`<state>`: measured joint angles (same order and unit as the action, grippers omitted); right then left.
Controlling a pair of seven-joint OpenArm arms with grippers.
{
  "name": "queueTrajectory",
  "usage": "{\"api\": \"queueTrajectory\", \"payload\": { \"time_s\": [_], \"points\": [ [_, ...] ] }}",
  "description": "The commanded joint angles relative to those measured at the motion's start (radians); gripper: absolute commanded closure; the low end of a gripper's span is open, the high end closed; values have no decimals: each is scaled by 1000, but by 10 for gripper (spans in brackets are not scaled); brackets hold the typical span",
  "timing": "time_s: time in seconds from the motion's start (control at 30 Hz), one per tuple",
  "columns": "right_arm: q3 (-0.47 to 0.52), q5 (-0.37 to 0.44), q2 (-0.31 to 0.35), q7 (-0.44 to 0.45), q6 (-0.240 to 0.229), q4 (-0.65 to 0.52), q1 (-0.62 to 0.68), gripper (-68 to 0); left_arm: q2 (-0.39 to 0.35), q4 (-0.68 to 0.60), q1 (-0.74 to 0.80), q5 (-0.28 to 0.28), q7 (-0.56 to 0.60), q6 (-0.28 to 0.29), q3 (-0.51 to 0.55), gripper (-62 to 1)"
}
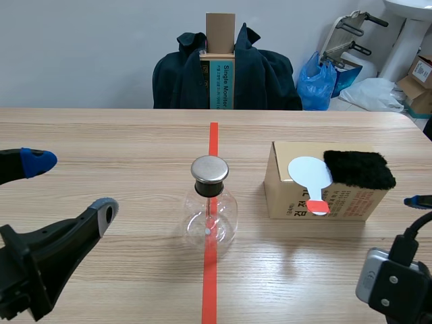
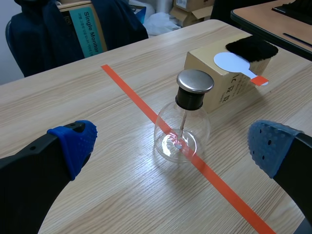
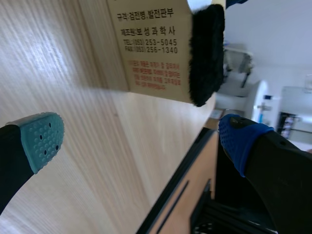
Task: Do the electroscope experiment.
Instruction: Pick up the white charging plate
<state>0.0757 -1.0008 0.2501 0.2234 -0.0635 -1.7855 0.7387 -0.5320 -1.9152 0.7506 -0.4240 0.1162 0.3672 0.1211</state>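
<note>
Blue and grey-green pads parted wide on left gripper (image 1: pixel 71 187) and right gripper (image 3: pixel 141 136), both empty; nothing begun, seemingly (rubbing and charging all left); white paddle (image 1: pixel 309 172) and black fur (image 1: pixel 359 169) untouched atop cardboard box (image 1: pixel 283 192); at nine o'clock from it, glass electroscope (image 1: pixel 211 212), upright on tape line, steel-capped, thin rod inside.

Electroscope (image 1: pixel 210 216): clear round glass flask, black stopper, flat silver metal cap (image 1: pixel 209 170); a thin rod hung inside from the stopper. It stood upright on the orange-red tape line (image 1: pixel 210 290).

Paddle (image 1: pixel 310 174): white round disc, short handle with a red end. It lay flat on the cardboard box (image 1: pixel 283 199), handle overhanging the near edge.

Fur pad (image 1: pixel 359 169): black, shaggy, oblong. It lay on the same box top, just beside the disc.
</note>
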Motion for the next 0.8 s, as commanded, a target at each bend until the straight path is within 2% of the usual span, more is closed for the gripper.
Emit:
{"api": "queueTrajectory", "payload": {
  "time_s": [0.0,0.17,0.3,0.43,0.67,0.77],
  "points": [
    [8,-25,-1,25,53,23,-41,-679,5,-11,0,-5,14,1,3,-623],
    [-11,-121,-47,69,189,136,-141,-679,5,-11,0,-2,14,1,3,-623],
    [-64,-130,-48,75,268,219,-215,-679,5,-10,0,-2,14,1,3,-623],
    [-122,-130,-51,69,320,273,-253,-679,5,-10,0,-2,14,1,3,-623],
    [-223,-163,-82,-16,405,291,-259,-679,5,-10,-3,-2,13,1,3,-623],
    [-251,-163,-82,-49,412,291,-259,-679,5,-10,-6,-2,13,1,3,-623]
  ]
}}
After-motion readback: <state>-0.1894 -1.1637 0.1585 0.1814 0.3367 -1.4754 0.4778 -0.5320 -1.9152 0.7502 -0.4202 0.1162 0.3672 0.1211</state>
